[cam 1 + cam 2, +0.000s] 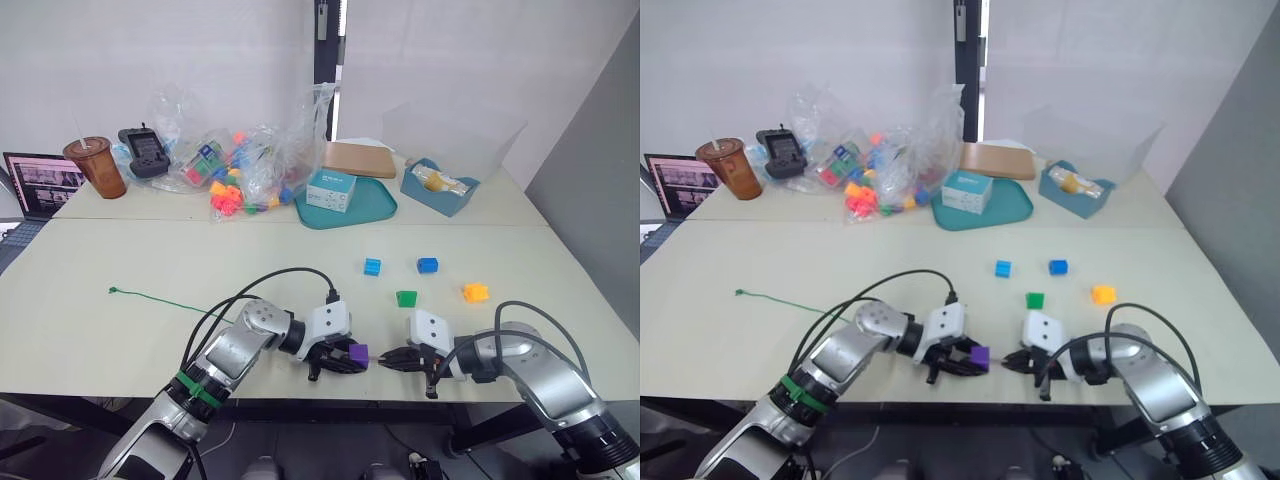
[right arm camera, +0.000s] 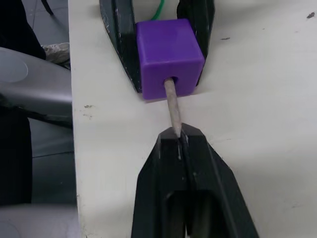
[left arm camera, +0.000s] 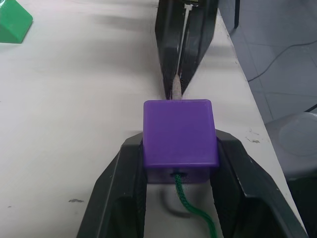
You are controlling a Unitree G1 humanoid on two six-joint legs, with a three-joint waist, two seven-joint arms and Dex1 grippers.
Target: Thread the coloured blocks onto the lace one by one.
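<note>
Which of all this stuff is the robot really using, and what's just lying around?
In use: purple block, lace.

Lying about: light blue block, dark blue block, green block, orange-yellow block, drink cup, toy heap, teal tray, laptop.

The flat teal plastic tray (image 1: 372, 212) at the far side of my table serves as landmark. On it sits a small white-and-teal cardboard box (image 1: 330, 189), with a flat brown cardboard package (image 1: 358, 159) behind it. Left of the tray lies a heap of coloured toy pieces in clear plastic bags (image 1: 238, 160). Further left stands a brown iced drink in a clear cup (image 1: 97, 166). Right of the tray sits an open blue box (image 1: 439, 187).
</note>
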